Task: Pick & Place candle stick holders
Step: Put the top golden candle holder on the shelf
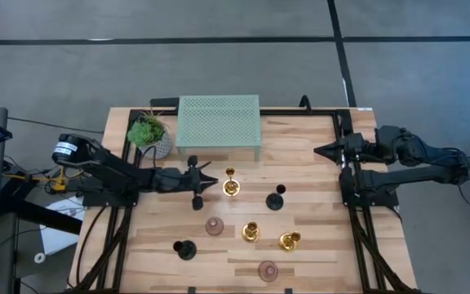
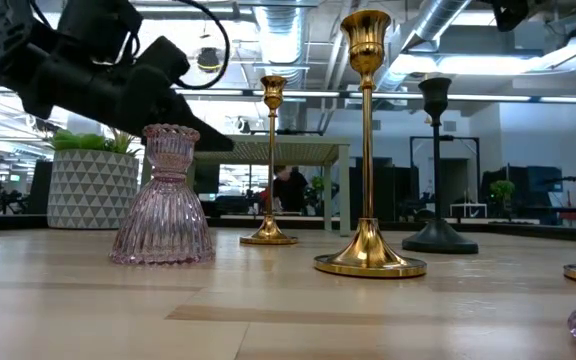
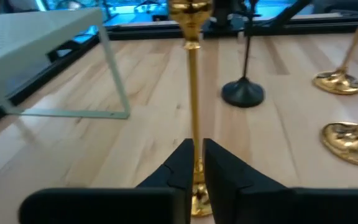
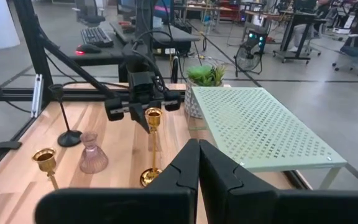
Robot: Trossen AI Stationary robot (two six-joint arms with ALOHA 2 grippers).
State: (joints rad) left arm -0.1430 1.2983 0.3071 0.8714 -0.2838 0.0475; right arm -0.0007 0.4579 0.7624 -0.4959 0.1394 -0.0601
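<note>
A tall gold candle stick holder stands upright on the wooden table, its thin stem rising to a small cup and its round base partly hidden behind the left gripper. The gripper's two dark fingers sit nearly shut, just short of the stem. From above, the same holder stands just in front of the green mesh stand, with the left gripper's tips right beside it.

Farther out, two more gold holders, two black ones and two squat pink glass ones stand scattered across the boards. In the low view one pink holder is cut off at the right edge.

The right gripper waits at the table's right edge, fingers pressed together on nothing. A potted plant stands beside the mesh stand.
</note>
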